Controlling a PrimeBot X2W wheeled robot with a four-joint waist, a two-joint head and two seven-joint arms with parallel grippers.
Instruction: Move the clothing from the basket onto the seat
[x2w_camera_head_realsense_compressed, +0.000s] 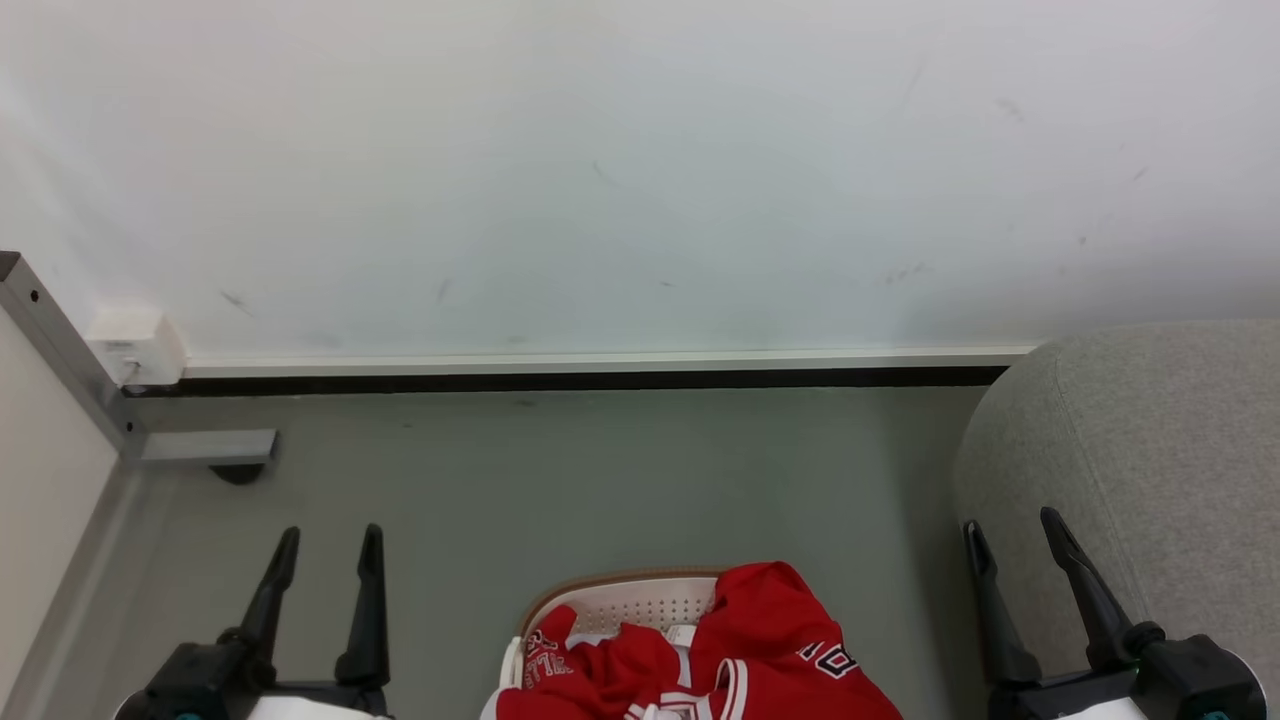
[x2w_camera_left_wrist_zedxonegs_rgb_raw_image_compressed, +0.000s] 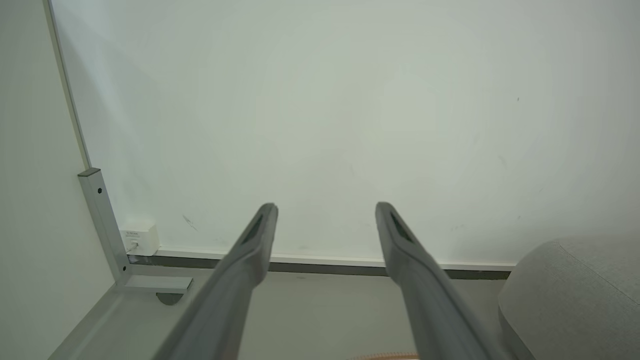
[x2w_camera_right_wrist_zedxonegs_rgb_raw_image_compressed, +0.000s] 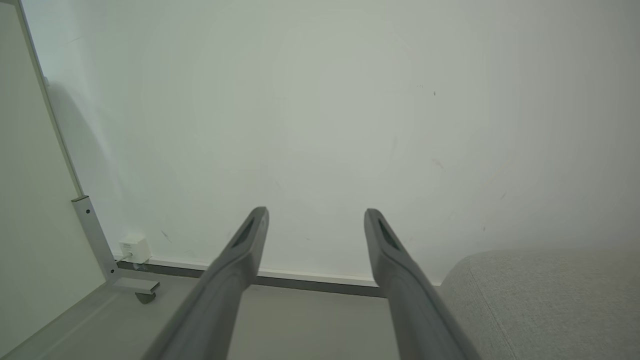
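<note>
Red jerseys with white-and-red striped trim and dark white-edged lettering — crumpled, heaped in a low white perforated basket with a brown rim band, one draped over its right side — and, apart to the right, a light-grey woven-fabric seat with a rounded corner.

Head view: high, facing forward and down at floor and white wall; basket at 6 o'clock, seat at 4 o'clock.
Left wrist view: low, looking along the left gripper toward the wall.
Right wrist view: alike along the right gripper, closer to the seat.
Shared: wall, skirting, metal post around 9 o'clock, seat.
</note>
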